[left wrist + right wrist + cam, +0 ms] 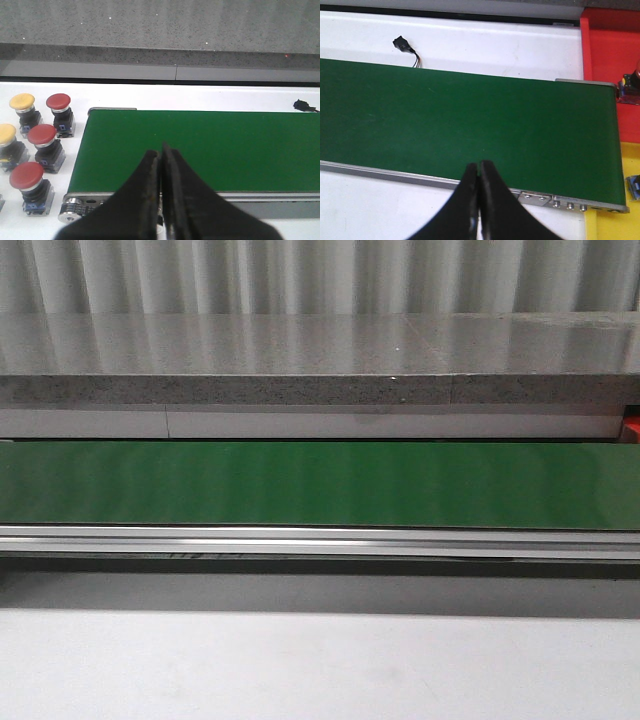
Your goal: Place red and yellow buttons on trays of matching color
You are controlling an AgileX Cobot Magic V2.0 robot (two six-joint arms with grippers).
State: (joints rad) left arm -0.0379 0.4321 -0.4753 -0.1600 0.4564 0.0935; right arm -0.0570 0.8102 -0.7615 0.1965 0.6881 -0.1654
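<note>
Both claws (161, 155) (478, 172) pressed closed, empty; red buttons (42, 135) beside left one.

Three red buttons (41, 135) (two yellow buttons (22, 102))

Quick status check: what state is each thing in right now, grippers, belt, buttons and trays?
Left gripper: shut, empty, over the belt's near edge.
Right gripper: shut, empty, over the belt's near edge.
Belt: bare, nothing on it.
Red buttons: three upright beside the belt's end, unpicked.
Yellow buttons: two upright beside the red ones, unpicked.
Red tray: one part at its edge.
Yellow tray: one part at its edge.
</note>
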